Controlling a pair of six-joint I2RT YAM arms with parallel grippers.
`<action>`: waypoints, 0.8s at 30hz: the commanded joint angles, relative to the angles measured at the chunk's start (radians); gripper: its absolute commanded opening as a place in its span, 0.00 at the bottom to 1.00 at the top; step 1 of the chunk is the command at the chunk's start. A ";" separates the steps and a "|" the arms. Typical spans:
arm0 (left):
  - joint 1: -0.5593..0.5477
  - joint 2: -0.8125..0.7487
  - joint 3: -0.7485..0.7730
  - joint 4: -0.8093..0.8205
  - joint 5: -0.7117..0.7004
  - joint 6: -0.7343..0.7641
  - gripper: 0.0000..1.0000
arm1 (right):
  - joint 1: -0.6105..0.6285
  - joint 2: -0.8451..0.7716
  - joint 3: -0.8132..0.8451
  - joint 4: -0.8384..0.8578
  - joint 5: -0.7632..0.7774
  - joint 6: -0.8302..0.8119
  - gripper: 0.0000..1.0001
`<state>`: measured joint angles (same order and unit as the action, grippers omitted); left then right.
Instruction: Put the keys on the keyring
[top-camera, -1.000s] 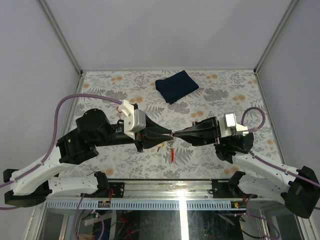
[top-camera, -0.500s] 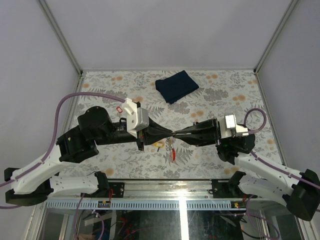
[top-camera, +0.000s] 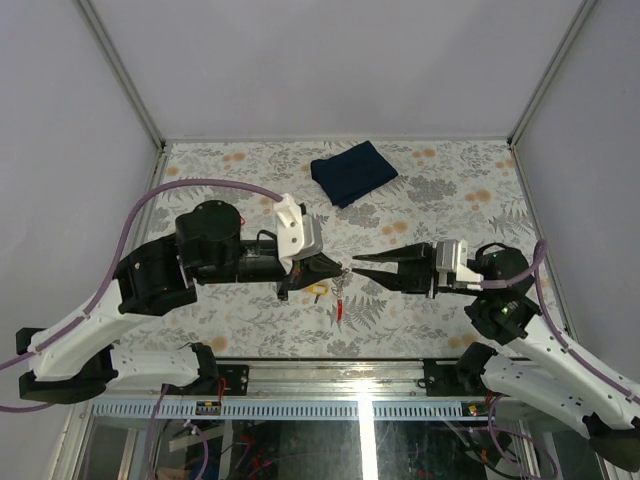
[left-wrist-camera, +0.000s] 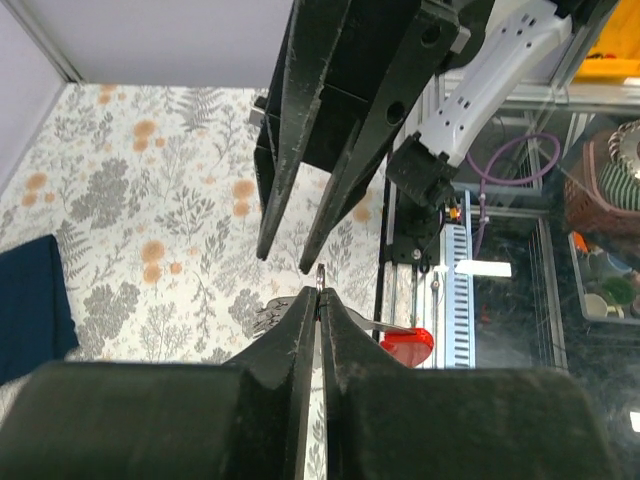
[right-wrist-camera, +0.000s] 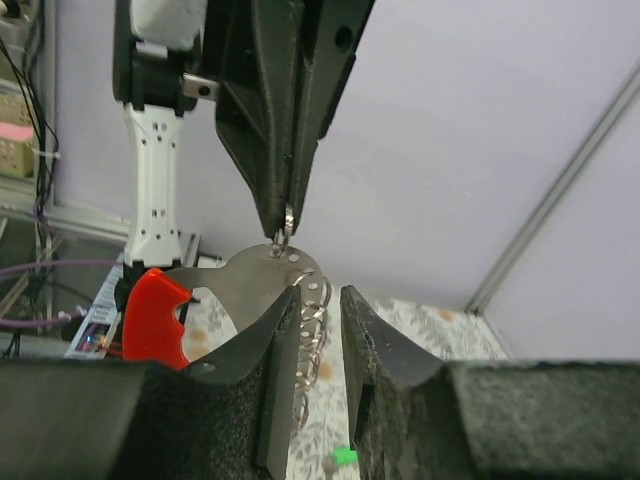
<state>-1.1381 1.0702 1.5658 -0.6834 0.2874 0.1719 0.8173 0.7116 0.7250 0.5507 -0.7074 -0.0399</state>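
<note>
Gripping the keyring (top-camera: 343, 284) by its top, the left pincer (top-camera: 339, 268) was clenched; the red tag (top-camera: 343, 310) hung beneath its tips. The right pincer (top-camera: 354, 266) stood released, tips facing the left's, just apart. The yellow-headed key (top-camera: 318, 290) lay on the table (top-camera: 420, 200) below the left pincer, and the green-headed key (right-wrist-camera: 343, 455) lay beyond the right's tips, toward the left arm's side.

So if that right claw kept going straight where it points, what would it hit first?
Most likely the thin silvery keyring with the red plastic tag, dangling from the shut left gripper just ahead of the open right gripper. The left gripper itself would come next. Depth is hard to judge.
</note>
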 joint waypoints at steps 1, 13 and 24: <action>-0.005 0.046 0.072 -0.105 -0.004 0.040 0.00 | 0.005 0.017 0.104 -0.263 0.028 -0.110 0.29; -0.005 0.098 0.122 -0.181 -0.029 0.073 0.00 | 0.005 0.041 0.182 -0.424 -0.111 -0.161 0.29; -0.005 0.108 0.123 -0.194 -0.032 0.084 0.00 | 0.005 0.050 0.195 -0.369 -0.093 -0.114 0.29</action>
<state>-1.1381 1.1790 1.6585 -0.8867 0.2638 0.2382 0.8173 0.7559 0.8814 0.0902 -0.7914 -0.2008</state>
